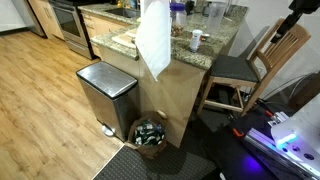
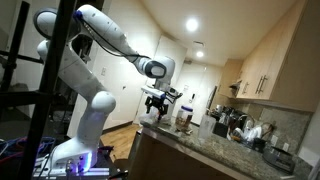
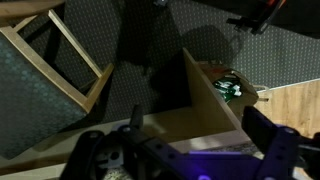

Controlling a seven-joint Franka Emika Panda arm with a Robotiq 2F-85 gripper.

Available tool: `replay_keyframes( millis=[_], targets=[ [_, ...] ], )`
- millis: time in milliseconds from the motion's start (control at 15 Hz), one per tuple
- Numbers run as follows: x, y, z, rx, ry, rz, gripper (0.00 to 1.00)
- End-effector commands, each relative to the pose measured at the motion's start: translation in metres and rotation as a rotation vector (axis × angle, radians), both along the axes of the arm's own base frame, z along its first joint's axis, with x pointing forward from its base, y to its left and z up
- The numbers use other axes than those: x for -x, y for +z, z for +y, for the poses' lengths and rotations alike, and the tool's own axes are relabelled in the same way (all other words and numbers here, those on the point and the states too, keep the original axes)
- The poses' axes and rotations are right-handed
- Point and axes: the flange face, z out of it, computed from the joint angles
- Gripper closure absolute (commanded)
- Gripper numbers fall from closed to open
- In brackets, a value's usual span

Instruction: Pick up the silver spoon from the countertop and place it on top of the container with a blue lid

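**Hand** [image 2: 158, 102]: hangs above the edge of the counter [image 2: 205, 148]. Its fingers [image 3: 92, 152] are spread wide with nothing between them.

**Wrist view:** takes in a chair [image 3: 50, 60] at 10 o'clock and a brown container at 2 o'clock, but only slivers of the counter top.

**Spoon:** too small to locate in any view.

**Blue-lidded jar** [image 1: 195, 40]: stands on the counter near taller jars [image 1: 214, 14].

**Risks, as judged:**
- A descent made without sight of the spoon could knock the taller jars.
- The thin spoon may skid under the fingers.
- The spoon may slide off the small lid.

This is a home kitchen. A speckled granite countertop [image 1: 228, 38] tops a light wooden counter, with a stainless steel oven [image 1: 70, 18] beyond it and a steel pedal bin [image 1: 106, 92] at the foot of it. A wooden chair [image 1: 250, 68] stands beside the countertop, pale wall cabinets [image 2: 262, 68] hang above it, and a wood-plank floor [image 1: 40, 100] runs below.
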Motion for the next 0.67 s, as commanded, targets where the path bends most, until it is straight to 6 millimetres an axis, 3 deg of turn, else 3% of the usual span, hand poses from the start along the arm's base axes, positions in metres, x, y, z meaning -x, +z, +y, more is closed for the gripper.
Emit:
replay_keyframes(
  millis=[0, 267, 333, 400, 600],
  targets=[
    [0.0, 0.001, 0.0, 0.0, 0.001, 0.0, 0.0],
    [-0.006, 0.005, 0.0, -0.013, 0.056, -0.053, 0.0],
    [-0.051, -0.001, 0.044, -0.035, 0.062, -0.076, 0.0],
    [-0.06, 0.007, 0.049, -0.064, 0.04, -0.134, 0.0],
    [-0.113, 0.016, 0.09, -0.092, 0.028, -0.253, 0.0]
  ],
)
